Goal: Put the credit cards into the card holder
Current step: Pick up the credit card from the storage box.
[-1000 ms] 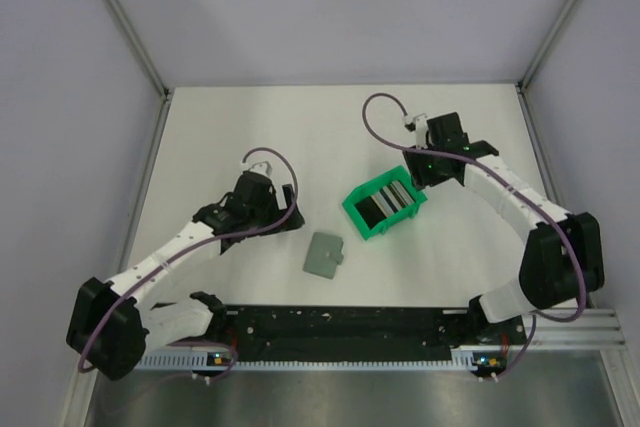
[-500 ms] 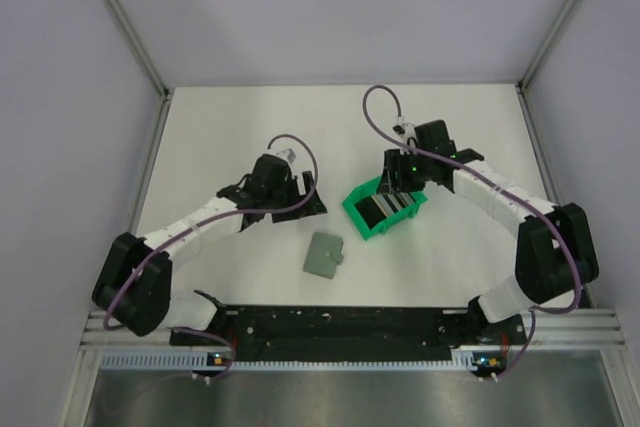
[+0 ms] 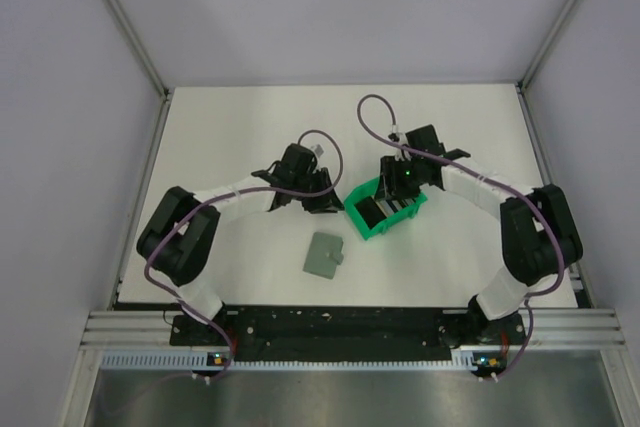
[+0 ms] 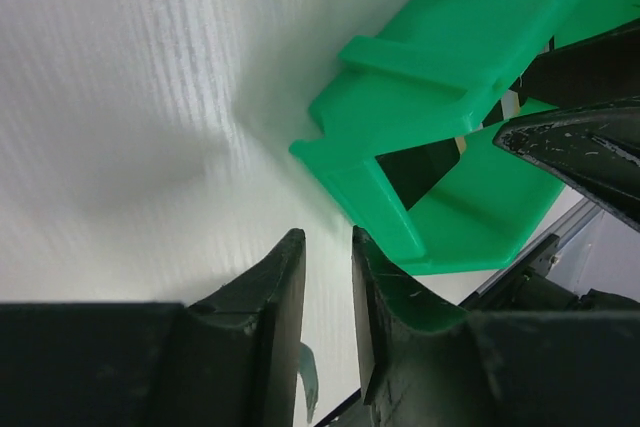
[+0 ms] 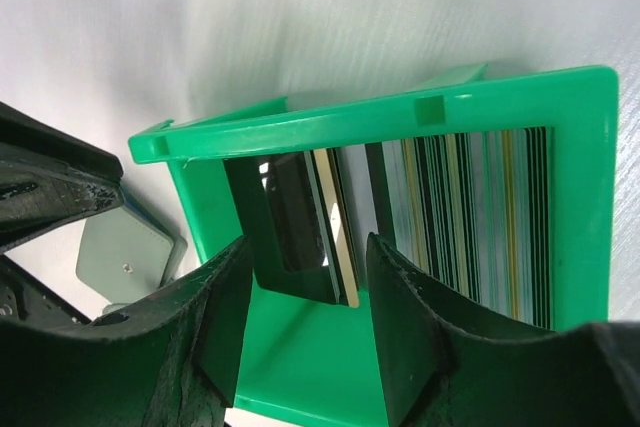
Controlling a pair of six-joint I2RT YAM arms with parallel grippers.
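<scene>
The credit cards are in the green bin, which sits right of centre on the white table, its long side running on a slant from near-left to far-right. In the right wrist view, a dark stack stands on edge in 1 part of the bin and leans a little. Its thin edges face up, and they run from the bin's near side toward its far wall. Beside it, a striped face fills the other part of the bin.

The right gripper hangs over the dark stack. Its 2 fingers are about half apart, 1 on each side of the stack. A strip of green shows between the cards and 1 finger, so it has hold of nothing that I can see.

The left gripper is low at the bin's left corner. Its fingers are drawn close, with a slim gap between them showing bare table and a sliver of the card holder. The corner lies just past 1 fingertip.

The card holder lies flat and closed on the table, nearer the arm bases than the bin and apart from it. It is turned slightly askew, with a small tab on its right side.
</scene>
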